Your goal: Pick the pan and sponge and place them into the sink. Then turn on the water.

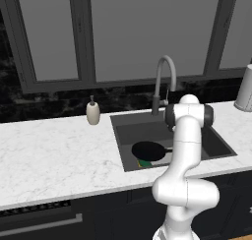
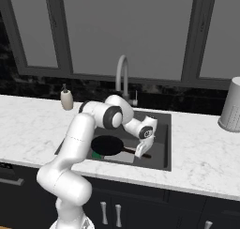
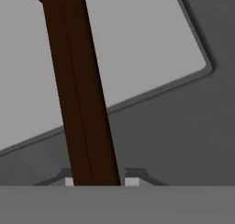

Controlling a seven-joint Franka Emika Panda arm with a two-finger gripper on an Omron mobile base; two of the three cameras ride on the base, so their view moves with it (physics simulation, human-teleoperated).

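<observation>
The black pan (image 1: 148,150) (image 2: 107,145) lies low in the dark grey sink (image 1: 216,143) (image 2: 161,150), toward its front left. Its dark handle (image 2: 130,151) (image 3: 78,90) runs between my fingertips, and my gripper (image 2: 140,153) (image 3: 100,182) is shut on it, with the sink's lighter floor patch (image 3: 137,44) behind. A green edge of the sponge (image 1: 143,163) (image 2: 96,155) peeks out from under the pan's front rim. The arched grey faucet (image 1: 165,72) (image 2: 122,73) stands behind the basin, with no water stream visible.
A white soap dispenser (image 1: 93,112) (image 2: 66,99) stands on the marble counter (image 1: 54,150) (image 2: 201,153) left of the sink. A grey ribbed canister (image 1: 244,89) (image 2: 232,106) sits at the far right. Dark window frames rise behind the counter.
</observation>
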